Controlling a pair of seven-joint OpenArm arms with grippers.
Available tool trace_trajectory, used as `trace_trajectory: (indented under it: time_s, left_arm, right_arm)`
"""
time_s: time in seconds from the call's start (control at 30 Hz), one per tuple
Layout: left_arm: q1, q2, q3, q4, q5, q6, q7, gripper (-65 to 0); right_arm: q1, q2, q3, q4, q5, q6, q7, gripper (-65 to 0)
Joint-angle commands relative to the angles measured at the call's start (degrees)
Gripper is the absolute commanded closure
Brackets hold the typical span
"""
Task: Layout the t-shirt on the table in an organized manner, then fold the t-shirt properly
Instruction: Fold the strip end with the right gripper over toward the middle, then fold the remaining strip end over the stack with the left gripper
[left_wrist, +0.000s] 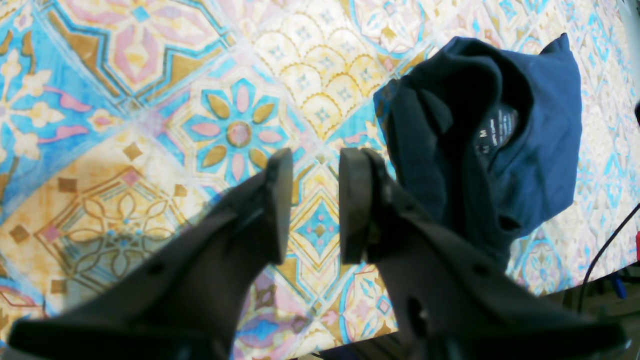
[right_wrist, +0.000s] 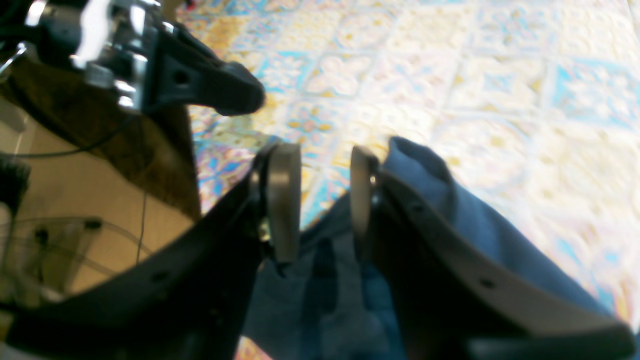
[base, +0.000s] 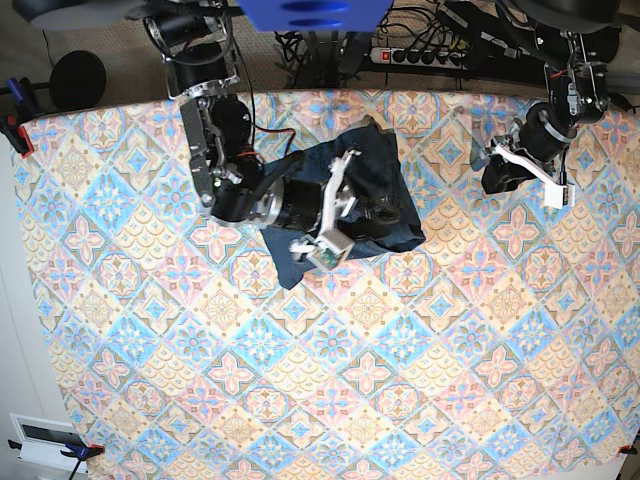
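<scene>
Dark navy-blue soft fabric t-shirt (right_wrist: 325, 295) lies bunched w/ soft folds on the tile-patterned surface (right_wrist: 400, 75), in lower-middle & lower-right of view; a raised fold (right_wrist: 417, 162) pokes up near centre. Right black two-fingered gripper (right_wrist: 325, 205) is open — fingertips apart, t-shirt seen btwn & behind them, contact unclear. Upper left: other arm's blurry black gripper (right_wrist: 200, 82) over surface edge, well apart from t-shirt; whether open or shut, can't tell here. Lower left — brown floor (right_wrist: 95, 190) w/ thin dark cables (right_wrist: 75, 152), blurred.
</scene>
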Motion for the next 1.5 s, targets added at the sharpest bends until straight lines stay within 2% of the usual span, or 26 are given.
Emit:
trace_trajectory:
  time_s: [0.0, 0.1, 0.23, 0.33, 0.4, 0.57, 0.7, 0.83, 0.93, 1.0, 1.13, 1.2, 1.33, 1.47]
  left_arm:
    - [0.0, -0.8, -0.1, 0.8, -0.6, -0.4, -0.9, -15.9]
    - [0.3, -0.8, 1.9, 1.2, -0.9, -1.1, -0.9, -15.9]
    - [1.1, -0.8, 3.4, 3.7, -1.0, -4.7, -0.7, -14.5]
    - [2.0, 0.7, 3.5, 6.0, -1.0, -7.5, -0.8, -8.8]
    - [2.1, 2.0, 3.4, 6.9, -1.0, -8.8, -0.8, -1.4]
    - [2.0, 2.8, 8.9, 7.4, -1.0, -9.1, -0.8, -0.1]
    - [1.2, 3.1, 14.6, 7.4, -0.9, -9.1, -1.0, 0.0]
    - [-0.8, 6.0, 16.4, 7.0, -0.4, -8.8, -1.0, 0.0]
    - [-0.9, 7.9, 17.2, 5.9, 4.7, -8.7, -1.0, 0.0]
    - [-2.0, 8.7, 19.1, 3.3, 11.4, -8.7, -1.0, 0.0]
    - [-4.0, 9.2, 24.1, -2.7, 20.8, -8.7, -1.0, 0.0]
    - [-4.0, 9.3, 24.3, -4.4, 23.2, -8.7, -1.4, 0.0]
    - [-3.6, 9.0, 24.3, -8.6, 24.4, -8.6, -7.5, 0.0]
    - [-2.8, 8.1, 24.3, -9.4, 23.7, -8.6, -8.2, 0.0]
  right_arm:
    - [1.3, -0.1, 1.4, 0.9, 1.3, 0.1, 1.4, -15.8]
    - [1.4, -0.1, 4.6, -2.3, 1.2, 0.1, 1.4, -15.2]
    - [1.6, -0.1, 8.6, -11.3, 1.1, 0.1, 1.5, -9.8]
    - [4.5, -0.1, 9.4, -13.9, 1.1, 0.1, 1.5, -4.4]
    - [6.5, 0.4, 9.4, -14.3, 1.1, 0.1, 1.4, -0.2]
    - [10.0, 1.9, 9.0, -15.3, 1.1, 0.1, 1.2, 0.0]
    - [14.1, 1.8, 6.4, -22.3, 0.6, 0.1, 1.4, 0.0]
    - [16.7, 1.8, 2.7, -27.1, -6.0, 0.1, 2.2, 0.0]
    - [16.7, 1.6, 1.3, -30.1, -13.3, 0.1, 3.9, 0.0]
    - [17.5, 0.1, 0.4, -32.8, -17.1, 0.1, 4.6, 0.0]
    - [18.7, -0.7, 0.0, -36.6, -20.7, 0.1, 4.4, 0.0]
    - [18.7, -0.5, 0.0, -35.6, -20.3, 0.1, 4.0, 0.0]
    - [18.5, 0.0, 0.6, -28.7, -17.2, 0.1, 0.6, 0.0]
    - [18.4, 5.1, 0.6, -21.3, -13.5, 0.1, 0.1, 0.0]
